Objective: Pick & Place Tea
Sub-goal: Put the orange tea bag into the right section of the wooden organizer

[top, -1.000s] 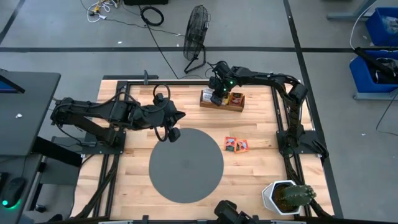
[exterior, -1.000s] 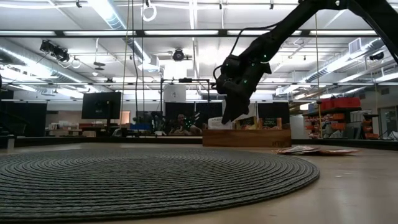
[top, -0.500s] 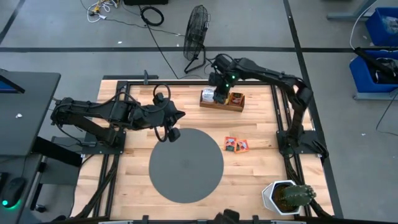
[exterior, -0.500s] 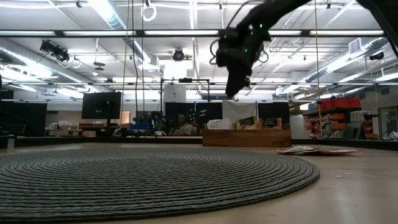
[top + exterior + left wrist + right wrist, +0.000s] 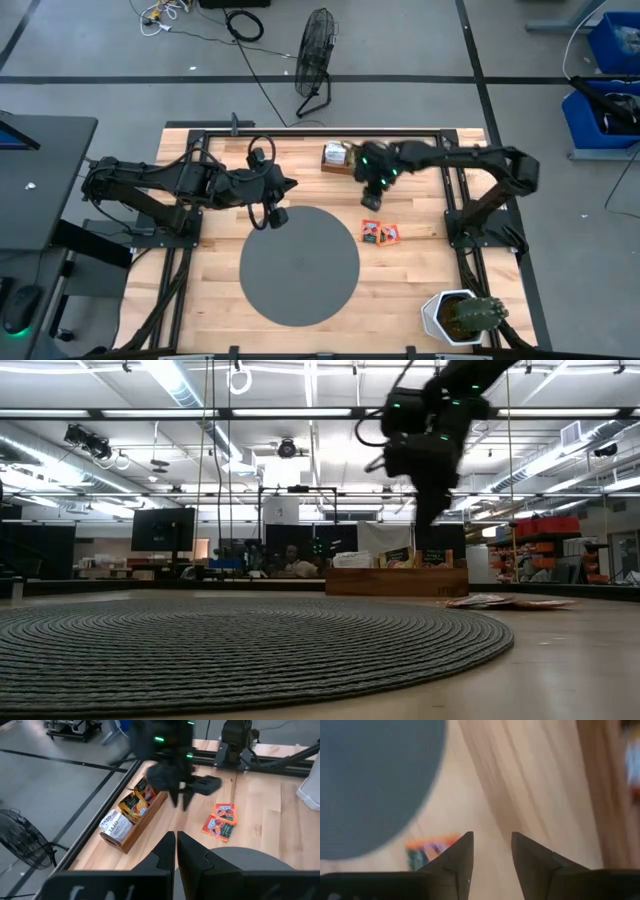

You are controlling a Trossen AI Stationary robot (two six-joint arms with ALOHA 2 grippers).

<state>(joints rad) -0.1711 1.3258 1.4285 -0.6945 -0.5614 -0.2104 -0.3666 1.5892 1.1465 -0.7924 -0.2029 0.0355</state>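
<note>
A wooden box (image 5: 357, 160) near the table's far edge holds upright tea packets (image 5: 135, 805), orange and white. Two orange-red packets (image 5: 380, 233) lie flat on the wood beside the grey disc (image 5: 299, 264). They also show in the left wrist view as packets (image 5: 220, 820). My right gripper (image 5: 371, 203) hangs in the air between the box and those two packets, fingers pointing down and open. In the right wrist view I see only wood between the fingers of that gripper (image 5: 492, 850). My left gripper (image 5: 290, 186) waits shut above the disc's far left rim.
A potted cactus (image 5: 462, 315) stands at the near right corner. A floor fan (image 5: 318, 45) stands beyond the far edge. Black rails (image 5: 445, 180) run along the table's sides. Bare wood lies to the right of the disc, around the two loose packets.
My right gripper rose out of the wooden box. It then swung toward the near edge and a little right, and now hangs over the bare wood just short of the two loose packets. The box and the packets stayed where they were.
</note>
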